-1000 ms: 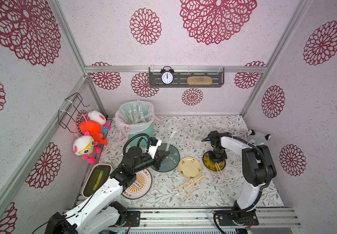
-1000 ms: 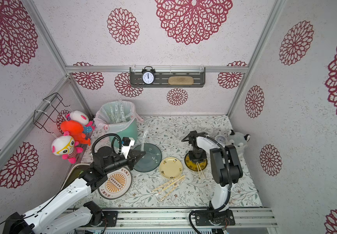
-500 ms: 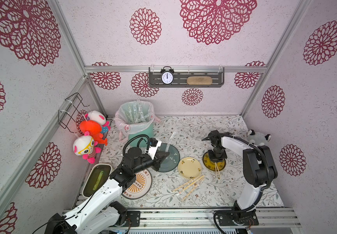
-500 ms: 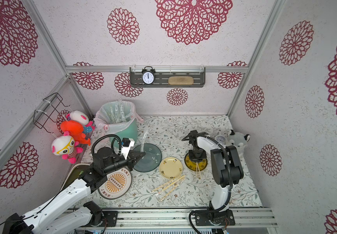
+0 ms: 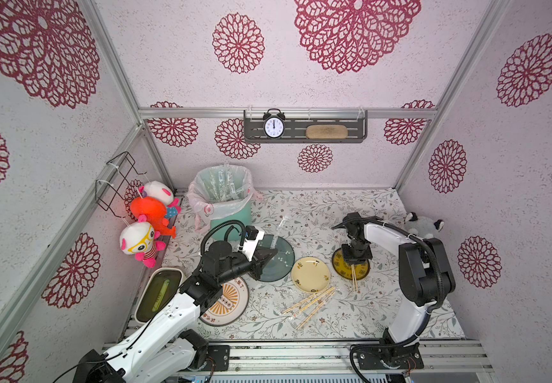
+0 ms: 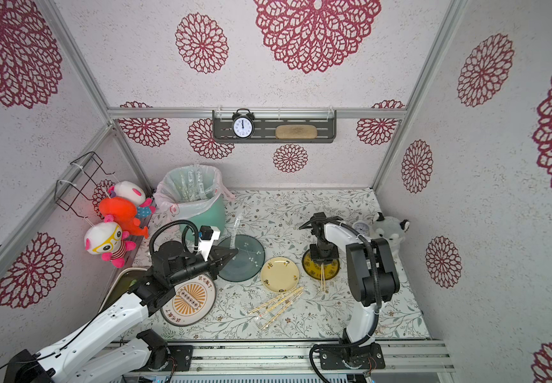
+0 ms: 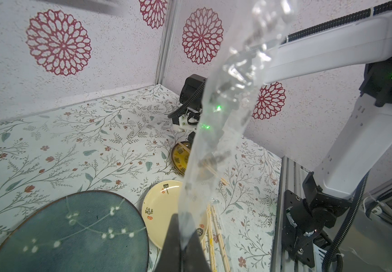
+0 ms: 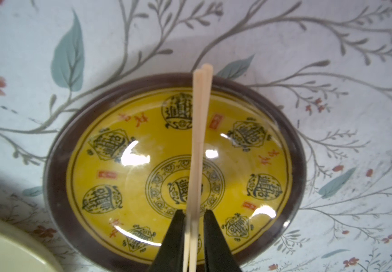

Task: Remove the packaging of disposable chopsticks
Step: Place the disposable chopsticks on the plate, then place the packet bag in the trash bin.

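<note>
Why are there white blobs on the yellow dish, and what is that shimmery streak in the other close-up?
Right wrist view: the blobs are glare on the glossy yellow dish. Left wrist view: the streak is a crinkled clear sleeve, glinting and smearing whatever lies behind it.

A clear, crinkled plastic sleeve (image 7: 216, 131) is pinched at one end in the closed left jaws and juts out beyond them. A bare pair of pale wooden chopsticks (image 8: 198, 153) is flanked by the right jaws. More chopsticks (image 5: 311, 303) are scattered on the tabletop (image 5: 350, 318), apart from both jaws.
</note>
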